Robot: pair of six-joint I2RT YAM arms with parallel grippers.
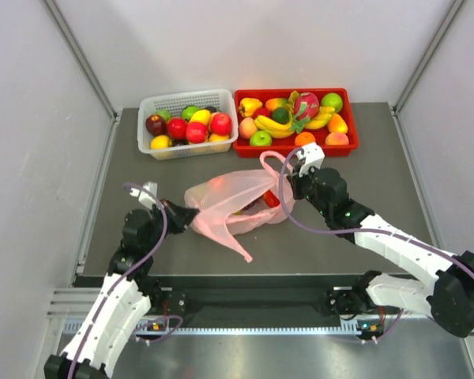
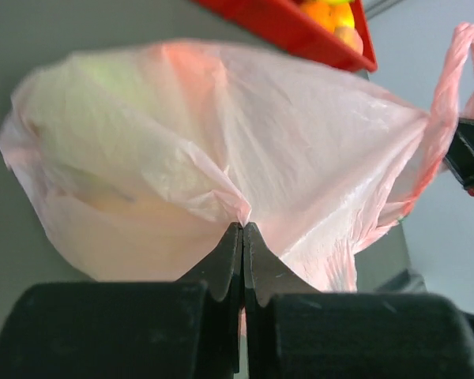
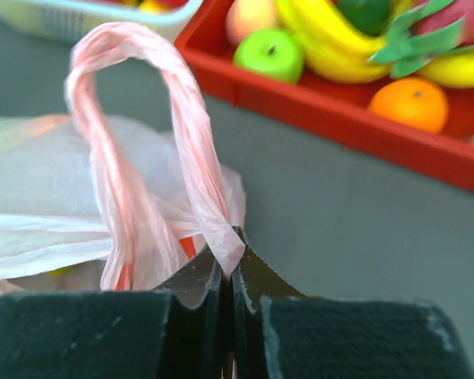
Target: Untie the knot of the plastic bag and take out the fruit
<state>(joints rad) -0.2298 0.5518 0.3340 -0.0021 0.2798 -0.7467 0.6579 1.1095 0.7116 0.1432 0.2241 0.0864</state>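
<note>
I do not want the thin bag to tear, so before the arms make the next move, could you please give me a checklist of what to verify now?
1. Left gripper shut on the plastic bag: ok, it pinches a fold of the bag's side.
2. Right gripper shut on the handle loop: ok, the strip is clamped between its fingers.
3. Knot undone: cannot tell, no view shows a knot.
4. Fruit out of the bag: not ok, a red piece shows through the plastic.
5. Red tray apart from the bag: ok, bare table lies between them.
</note>
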